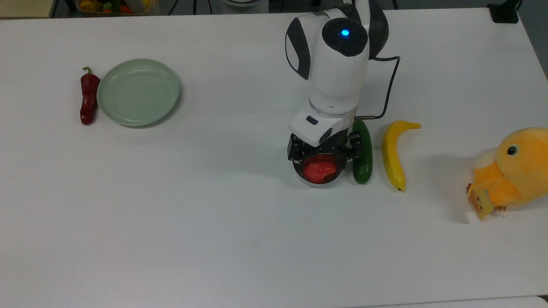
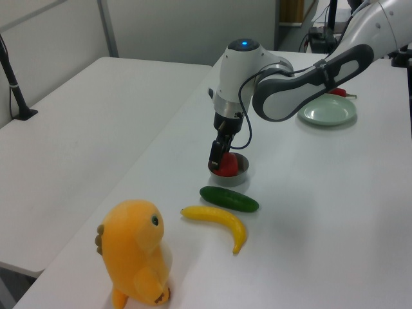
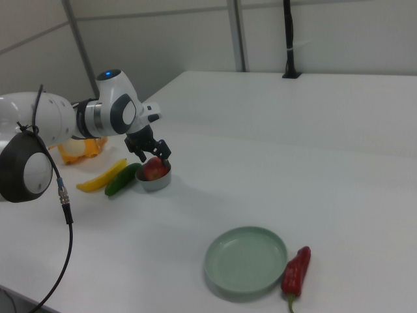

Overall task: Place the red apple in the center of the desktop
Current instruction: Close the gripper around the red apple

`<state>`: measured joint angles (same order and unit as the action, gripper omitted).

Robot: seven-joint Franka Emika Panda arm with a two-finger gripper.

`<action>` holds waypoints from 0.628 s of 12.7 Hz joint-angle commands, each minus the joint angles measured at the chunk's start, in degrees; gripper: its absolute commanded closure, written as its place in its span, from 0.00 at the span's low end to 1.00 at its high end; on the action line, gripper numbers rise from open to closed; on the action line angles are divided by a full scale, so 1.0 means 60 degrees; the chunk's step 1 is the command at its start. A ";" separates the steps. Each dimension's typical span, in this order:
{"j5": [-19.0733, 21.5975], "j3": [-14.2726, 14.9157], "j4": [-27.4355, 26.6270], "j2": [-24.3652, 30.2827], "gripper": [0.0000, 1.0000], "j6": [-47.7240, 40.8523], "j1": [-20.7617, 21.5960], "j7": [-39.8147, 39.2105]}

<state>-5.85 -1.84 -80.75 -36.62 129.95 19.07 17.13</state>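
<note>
claw [image 1: 319,164] directly over red apple [image 1: 319,170], which sits in small metal bowl [image 2: 239,172] just beside cucumber [image 1: 363,164]; fingers spread, straddling the apple, not pinched yet. Bare counter [image 1: 214,222] lies toward the top view's left: lift, then carry that way

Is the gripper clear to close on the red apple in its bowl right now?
Probably yes: the gripper sits over the red apple with fingers either side. The metal bowl rim and cucumber crowd it slightly.
</note>
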 commanded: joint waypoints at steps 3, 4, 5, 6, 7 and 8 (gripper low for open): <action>-0.0590 0.0029 0.0055 -0.0108 0.30 0.0035 0.0088 0.0206; -0.0606 0.0015 0.0055 -0.0108 0.43 0.0021 0.0088 0.0235; -0.0606 0.0014 0.0055 -0.0093 0.51 0.0021 0.0088 0.0279; -0.0606 0.0014 0.0055 -0.0093 0.51 0.0006 0.0088 0.0279; -0.0606 0.0014 0.0055 -0.0079 0.51 -0.0008 0.0074 0.0279; -0.0577 0.0014 0.0055 -0.0020 0.51 -0.0009 0.0074 0.0294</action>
<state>-8.27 -1.85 -80.70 -36.80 129.95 19.14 17.21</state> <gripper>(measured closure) 0.282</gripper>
